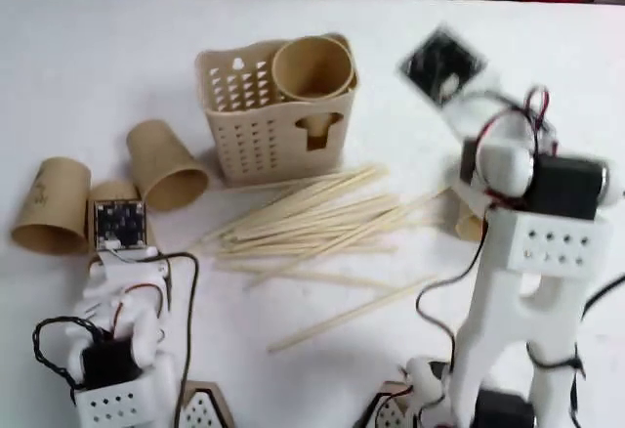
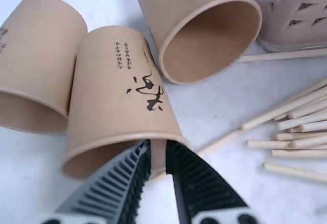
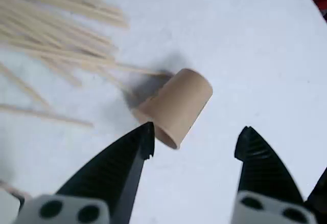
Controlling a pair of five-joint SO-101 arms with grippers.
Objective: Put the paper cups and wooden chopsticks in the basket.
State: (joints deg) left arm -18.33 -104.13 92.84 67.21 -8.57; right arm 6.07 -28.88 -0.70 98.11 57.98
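**While the left gripper point(image 2: 157, 147) pinches the middle cup point(image 2: 117, 101), the right gripper point(image 3: 196, 137) gapes over another**

Lower left in the high view, the left jaws are closed on that cup's rim, and the cup itself is largely hidden there. At right, the spread jaws hang above a lying cup point(image 3: 176, 106), mostly hidden in the high view. Chopsticks point(image 1: 312, 223) lie scattered at centre; beyond them, the basket point(image 1: 244, 125) holds one upright cup point(image 1: 312, 66).
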